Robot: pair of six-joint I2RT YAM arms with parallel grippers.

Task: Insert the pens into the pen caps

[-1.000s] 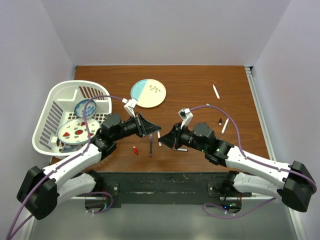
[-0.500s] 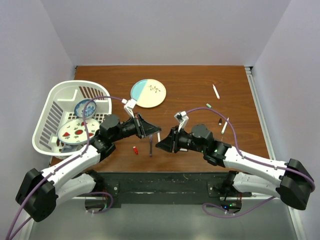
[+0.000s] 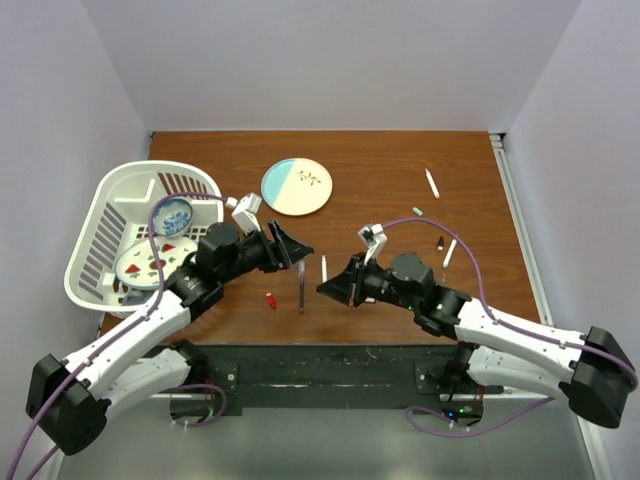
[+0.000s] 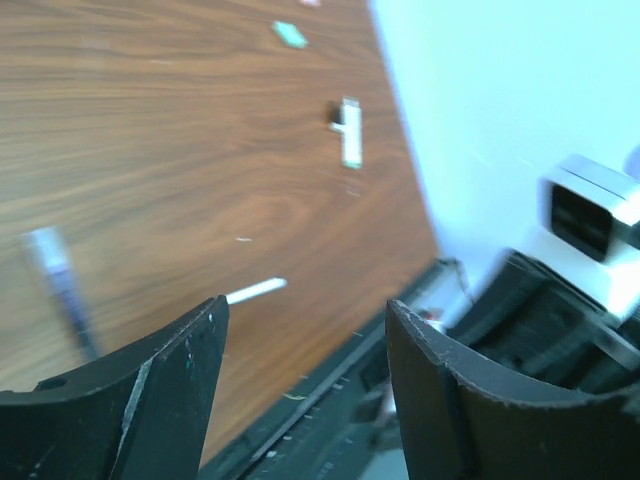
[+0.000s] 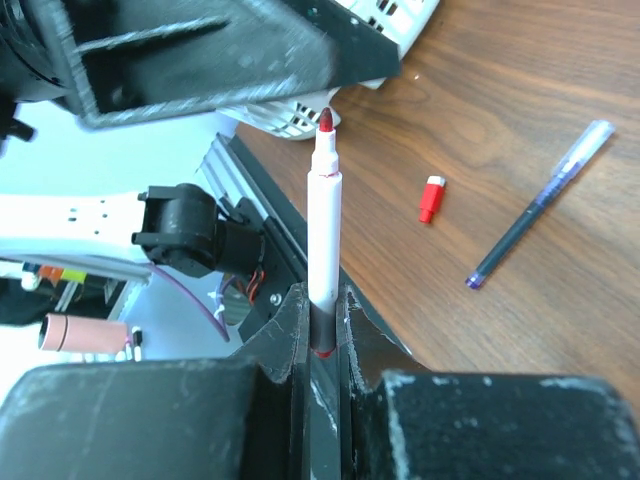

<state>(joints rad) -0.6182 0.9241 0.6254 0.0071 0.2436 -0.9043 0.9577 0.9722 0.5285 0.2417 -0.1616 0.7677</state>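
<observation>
My right gripper (image 3: 330, 286) (image 5: 322, 300) is shut on the lower end of a white pen (image 3: 323, 266) (image 5: 323, 230) whose bare red tip points up and away from the jaws. My left gripper (image 3: 298, 249) (image 4: 305, 320) hangs open and empty just left of that tip, a small gap apart. A red pen cap (image 3: 271, 299) (image 5: 430, 199) and a dark purple pen (image 3: 301, 290) (image 5: 540, 205) lie on the table between the arms. Two more white pens (image 3: 432, 183) (image 3: 450, 251), a black cap (image 3: 440, 242) and a green cap (image 3: 418, 211) lie at the right.
A white basket (image 3: 95, 225) holding patterned dishes stands at the left, touching the left arm's side. A cream and blue plate (image 3: 297, 186) sits at the back centre. The table's front edge (image 3: 320, 343) runs just below both grippers.
The right gripper closed on the red-tipped pen. The left gripper then opened, let go of it and drew back to the left.
</observation>
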